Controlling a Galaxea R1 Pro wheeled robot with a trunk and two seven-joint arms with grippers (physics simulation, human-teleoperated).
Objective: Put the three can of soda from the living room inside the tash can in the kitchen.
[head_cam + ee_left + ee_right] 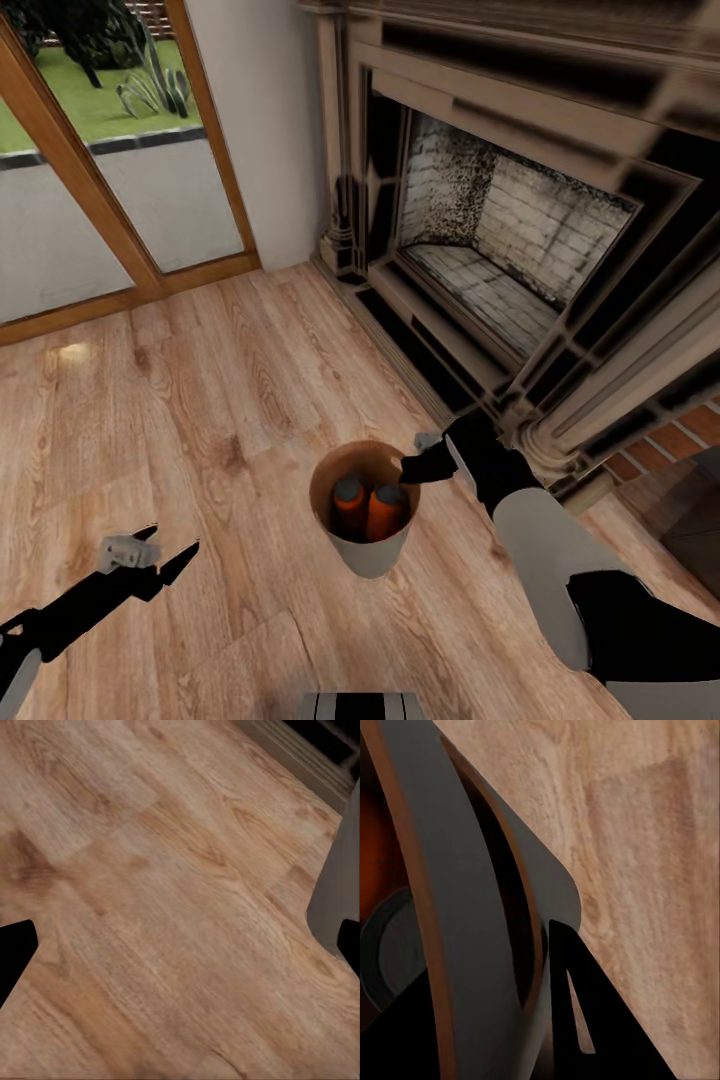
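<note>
The tash can [372, 560], grey outside with a tan-brown rim, is in the middle of the head view over the wood floor. Two orange cans of soda [347, 497] [386, 510] stand upright inside it. My right gripper [420, 463] is shut on the bin's right rim. In the right wrist view the rim [457, 907] runs between the black fingers [577, 1012], and a can's silvery top [390, 945] shows inside. My left gripper [150, 560] hangs open over bare floor to the bin's left, with nothing between its fingers [15, 952].
A stone fireplace [500, 250] with a raised hearth fills the right and back. A wood-framed glass door [100, 200] is at the back left. Wood plank floor [200, 400] spreads left of the bin. A grey surface [336, 870] edges the left wrist view.
</note>
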